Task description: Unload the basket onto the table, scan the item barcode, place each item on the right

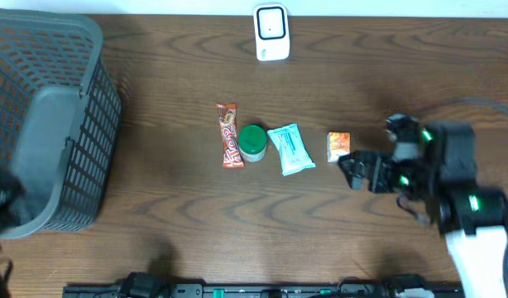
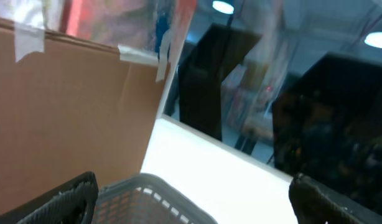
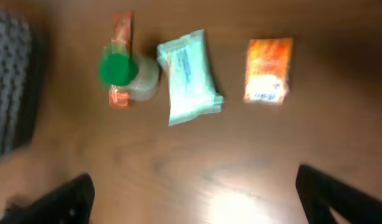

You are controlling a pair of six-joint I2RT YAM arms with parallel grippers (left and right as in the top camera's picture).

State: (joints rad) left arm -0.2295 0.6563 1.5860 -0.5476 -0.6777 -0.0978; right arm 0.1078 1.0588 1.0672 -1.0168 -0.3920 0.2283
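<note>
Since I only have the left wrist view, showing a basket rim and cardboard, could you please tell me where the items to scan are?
Observer: Four lie in a row on the table: a red candy bar, a green-lidded jar, a teal packet and an orange packet.
Operator: Where would I scan them?
Observer: A white device, probably the scanner, sits at the far edge.
Operator: And the other arm?
Observer: The right claw is open and empty, near the orange packet.

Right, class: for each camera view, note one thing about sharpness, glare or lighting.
Overhead: sharp and evenly lit, the grain of the table crisp. Left wrist: soft focus, a ceiling light flaring above the basket. Right wrist: blurred, a bright glare patch low in frame, print on the orange packet unreadable.
</note>
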